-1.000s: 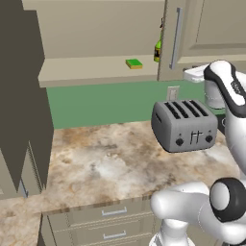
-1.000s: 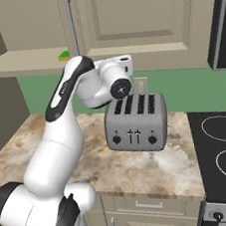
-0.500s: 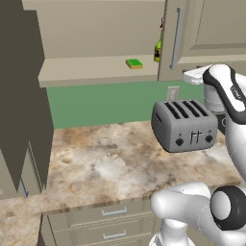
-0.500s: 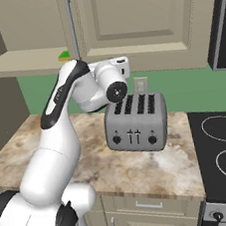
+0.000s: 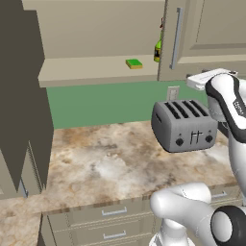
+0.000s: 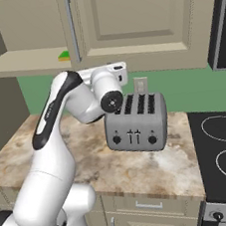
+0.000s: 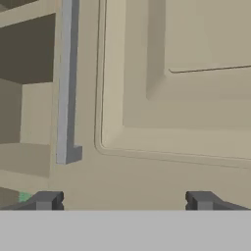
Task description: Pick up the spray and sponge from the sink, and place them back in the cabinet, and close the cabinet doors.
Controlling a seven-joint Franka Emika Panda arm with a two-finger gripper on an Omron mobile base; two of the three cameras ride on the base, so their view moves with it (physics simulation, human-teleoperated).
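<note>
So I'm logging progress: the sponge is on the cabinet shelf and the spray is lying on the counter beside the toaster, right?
Not quite. The sponge is on the cabinet shelf, but the spray stands there too, partly hidden behind the door edge, not on the counter by the toaster. The left base view shows it.

Even, flat rendered light, soft shadows, no glare; hand view slightly blurry.

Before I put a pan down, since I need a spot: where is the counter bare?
The marble counter is bare left of the toaster, up to the green wall. The strip in front of the toaster is free too. The shelf is bare left of the sponge; its right end is crowded by the sponge and spray bottle.
</note>
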